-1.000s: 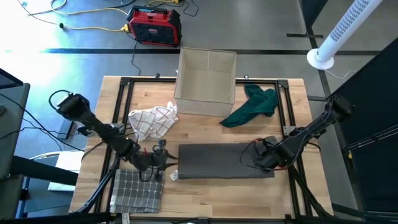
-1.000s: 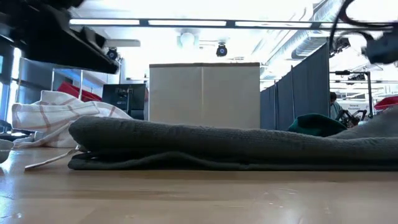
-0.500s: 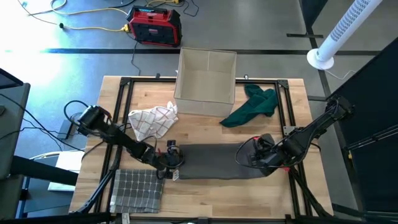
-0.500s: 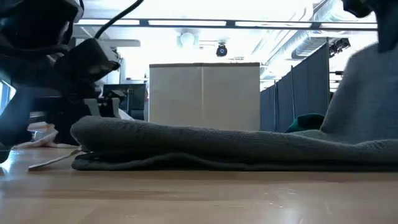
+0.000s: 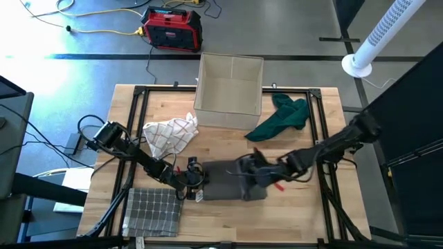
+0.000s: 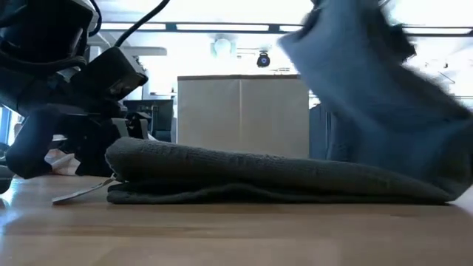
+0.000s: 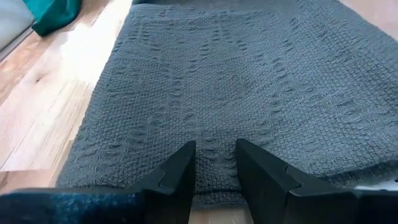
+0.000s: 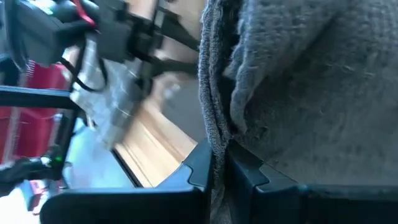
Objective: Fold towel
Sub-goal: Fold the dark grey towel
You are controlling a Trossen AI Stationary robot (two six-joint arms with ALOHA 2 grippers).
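Mid-fold w/ dark grey knitted towel [image 5: 225,181] in front of tall beige box [image 5: 229,83] on bench: right tool [image 5: 250,166] clamped on lifted end, left tool [image 5: 196,177] part-open at other edge, laying down left.

The middle front of the light wooden table [image 5: 228,211] is taken up by the dark grey knitted towel [image 5: 225,181], with the left gripper [image 5: 197,181] pressed at its left edge and the right gripper [image 5: 252,166] lifting a fold above it, so passage over the towel is blocked from both sides. Behind it, the open beige cardboard box [image 5: 229,83] walls off the back centre. A white red-checked cloth [image 5: 169,133] fills the gap to the box's left, a crumpled teal cloth [image 5: 282,117] the gap to its right. A grey plaid cloth [image 5: 152,211] covers the front left corner. Bare wood lies along the front edge and front right.
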